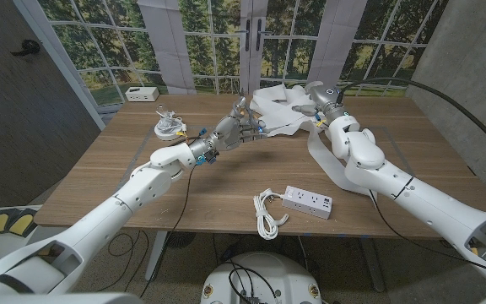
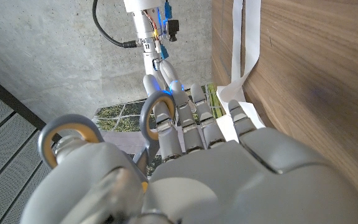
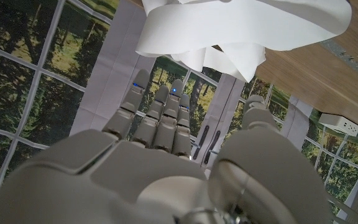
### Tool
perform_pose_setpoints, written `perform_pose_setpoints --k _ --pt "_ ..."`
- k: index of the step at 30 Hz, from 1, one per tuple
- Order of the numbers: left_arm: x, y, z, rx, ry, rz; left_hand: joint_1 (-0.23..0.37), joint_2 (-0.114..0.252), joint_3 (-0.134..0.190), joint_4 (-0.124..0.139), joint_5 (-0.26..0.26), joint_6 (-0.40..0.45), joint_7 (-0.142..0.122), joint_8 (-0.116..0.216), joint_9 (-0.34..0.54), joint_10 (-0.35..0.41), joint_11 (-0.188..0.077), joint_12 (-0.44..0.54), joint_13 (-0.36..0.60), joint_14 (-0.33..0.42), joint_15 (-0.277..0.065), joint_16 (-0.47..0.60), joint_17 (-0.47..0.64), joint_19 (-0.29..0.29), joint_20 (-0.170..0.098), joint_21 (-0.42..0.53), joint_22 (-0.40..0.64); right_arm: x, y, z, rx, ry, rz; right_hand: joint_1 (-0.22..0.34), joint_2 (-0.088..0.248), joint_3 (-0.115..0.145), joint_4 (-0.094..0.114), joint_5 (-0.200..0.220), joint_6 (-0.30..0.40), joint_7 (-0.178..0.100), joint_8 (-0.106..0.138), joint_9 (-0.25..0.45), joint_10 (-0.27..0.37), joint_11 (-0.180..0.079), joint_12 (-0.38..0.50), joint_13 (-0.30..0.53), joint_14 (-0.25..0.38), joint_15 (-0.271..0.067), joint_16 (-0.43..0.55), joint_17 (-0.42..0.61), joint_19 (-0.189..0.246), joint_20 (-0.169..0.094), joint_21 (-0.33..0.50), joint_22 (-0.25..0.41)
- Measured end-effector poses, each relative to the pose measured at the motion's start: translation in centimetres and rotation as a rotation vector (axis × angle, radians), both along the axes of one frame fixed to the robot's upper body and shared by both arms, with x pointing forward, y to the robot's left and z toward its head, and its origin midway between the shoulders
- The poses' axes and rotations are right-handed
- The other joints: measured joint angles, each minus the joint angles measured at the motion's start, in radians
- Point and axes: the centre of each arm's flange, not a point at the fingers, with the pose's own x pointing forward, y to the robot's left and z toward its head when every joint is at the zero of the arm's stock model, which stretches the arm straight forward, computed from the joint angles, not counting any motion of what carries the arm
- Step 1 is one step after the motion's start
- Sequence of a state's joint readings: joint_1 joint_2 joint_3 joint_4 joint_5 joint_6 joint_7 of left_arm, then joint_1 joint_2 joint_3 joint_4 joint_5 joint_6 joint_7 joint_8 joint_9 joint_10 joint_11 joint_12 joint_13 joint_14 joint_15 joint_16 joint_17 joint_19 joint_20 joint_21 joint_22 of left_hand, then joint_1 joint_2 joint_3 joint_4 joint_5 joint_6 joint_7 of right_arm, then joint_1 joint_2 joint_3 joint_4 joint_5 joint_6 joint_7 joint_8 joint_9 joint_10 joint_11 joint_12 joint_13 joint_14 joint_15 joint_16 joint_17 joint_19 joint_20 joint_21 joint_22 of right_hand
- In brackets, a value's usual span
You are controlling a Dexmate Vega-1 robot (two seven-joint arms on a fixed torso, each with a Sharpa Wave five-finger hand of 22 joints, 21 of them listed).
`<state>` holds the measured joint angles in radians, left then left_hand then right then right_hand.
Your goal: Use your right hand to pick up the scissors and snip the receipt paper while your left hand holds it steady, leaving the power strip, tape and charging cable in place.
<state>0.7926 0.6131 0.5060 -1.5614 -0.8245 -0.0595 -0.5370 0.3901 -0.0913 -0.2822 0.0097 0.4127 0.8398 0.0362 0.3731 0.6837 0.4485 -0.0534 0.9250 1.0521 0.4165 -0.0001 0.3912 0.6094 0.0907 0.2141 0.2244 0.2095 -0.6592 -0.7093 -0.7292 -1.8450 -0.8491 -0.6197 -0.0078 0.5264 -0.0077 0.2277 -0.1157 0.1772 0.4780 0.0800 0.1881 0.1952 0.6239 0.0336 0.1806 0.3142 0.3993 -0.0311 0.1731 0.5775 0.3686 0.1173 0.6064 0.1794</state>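
White receipt paper lies crumpled at the wooden surface's far side, by the right hand; its grip I cannot tell. The left hand holds the scissors, so they probably need passing across carefully.

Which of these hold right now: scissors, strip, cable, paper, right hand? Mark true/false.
1. The scissors are in the left hand. True.
2. The power strip sits at the table's far edge. False: it lies near the front edge.
3. The cable lies right beside the strip. True.
4. The paper is a tight roll. False: it is a loose crumpled heap with a strip trailing off.
5. The right hand holds the scissors. False: it is at the paper, fingers straight.
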Motion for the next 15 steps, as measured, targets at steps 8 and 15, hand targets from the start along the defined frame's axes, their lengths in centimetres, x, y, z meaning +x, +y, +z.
perform_pose_setpoints --k 8,15 --pt "-0.03 -0.01 -0.05 -0.006 0.003 -0.003 0.004 0.004 -0.006 0.003 0.000 -0.006 0.006 -0.001 0.000 -0.003 0.000 0.000 -0.003 0.000 0.000 -0.008 0.000 0.000 0.000 0.000 0.000 0.38 -0.08 -0.54 0.009 0.029 -0.020 0.000 0.000 -0.003 -0.003 0.000 0.001 -0.007 0.000 0.000 -0.037 0.010 0.000 -0.007 -0.029 0.012 0.000 -0.012 -0.012 0.001 -0.008 0.000" --pt "0.13 0.01 -0.11 -0.012 0.007 -0.003 0.004 0.004 -0.012 0.004 0.000 -0.006 0.006 -0.007 0.000 -0.005 0.002 0.000 -0.007 0.000 0.000 -0.008 0.005 -0.004 -0.004 0.000 0.000 0.54 -0.28 -0.89 0.022 0.044 -0.033 0.000 0.000 -0.003 -0.003 0.000 0.019 -0.018 0.009 0.000 -0.049 0.015 0.000 -0.013 -0.037 0.017 0.007 -0.022 -0.012 0.001 -0.015 0.000"
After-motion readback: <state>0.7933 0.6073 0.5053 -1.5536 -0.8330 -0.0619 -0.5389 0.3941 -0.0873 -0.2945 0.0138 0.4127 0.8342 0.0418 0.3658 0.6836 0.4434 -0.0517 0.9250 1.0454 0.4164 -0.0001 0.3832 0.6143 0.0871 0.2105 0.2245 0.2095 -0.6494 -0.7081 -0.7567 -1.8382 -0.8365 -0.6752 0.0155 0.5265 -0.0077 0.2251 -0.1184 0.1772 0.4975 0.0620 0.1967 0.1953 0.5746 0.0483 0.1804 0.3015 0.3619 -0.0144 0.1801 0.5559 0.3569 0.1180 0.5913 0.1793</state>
